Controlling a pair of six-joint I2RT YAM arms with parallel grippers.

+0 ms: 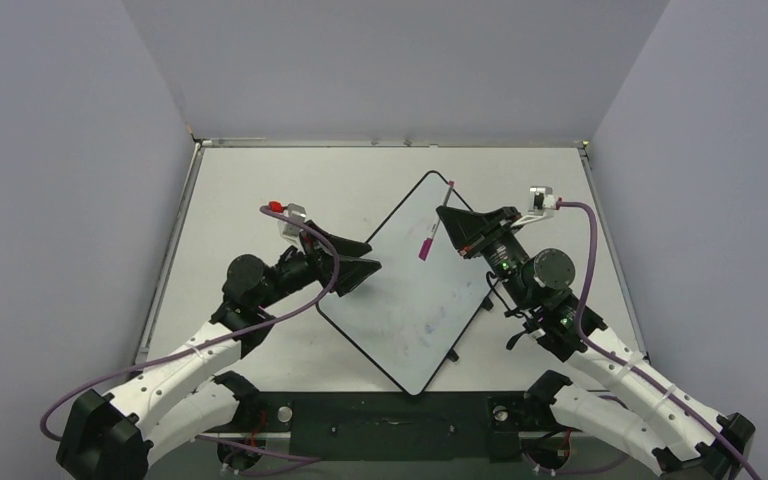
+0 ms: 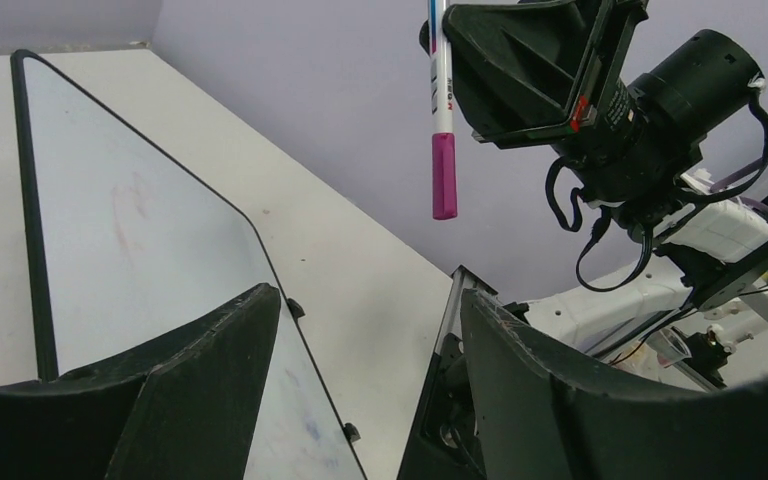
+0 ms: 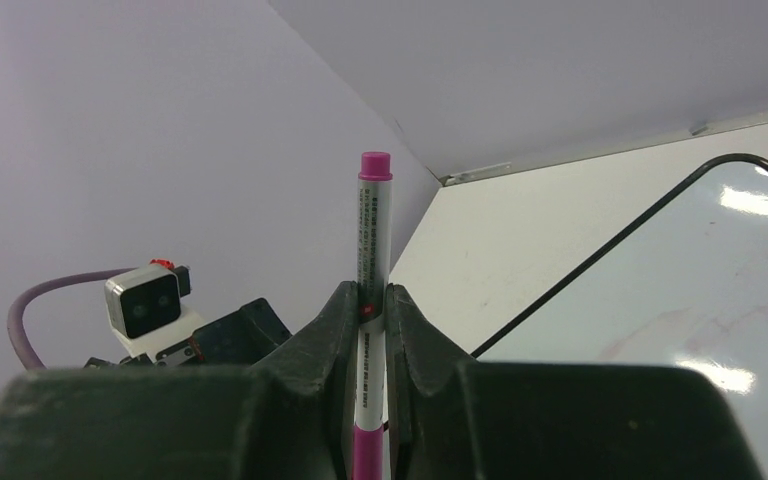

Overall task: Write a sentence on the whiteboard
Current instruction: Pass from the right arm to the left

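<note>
Plainly readable writing: small dark print and a red mark run along the white barrel of the marker point(image 3: 373, 230), all too small to make out.
Marker look: slim white barrel, long magenta cap on one end, short magenta plug on the other.
Whiteboard look: the whiteboard point(image 1: 410, 300) is glossy white with a thin black rim and rounded corners, and is turned corner-up like a diamond. Its surface bears faint purplish and pinkish smudges.
Whiteboard place: flat on the off-white desk point(image 1: 240, 200), centre of the top view, between the two arms.
Right fingers: the right fingers point(image 1: 457, 220) are pressed onto the marker's barrel, pinching it. They sit right of centre, over the board's upper right edge.
Left fingers: the left fingers point(image 1: 360, 268) are spread wide apart, left of centre at the board's left edge. In the left wrist view the rim passes between them; contact cannot be told.
</note>
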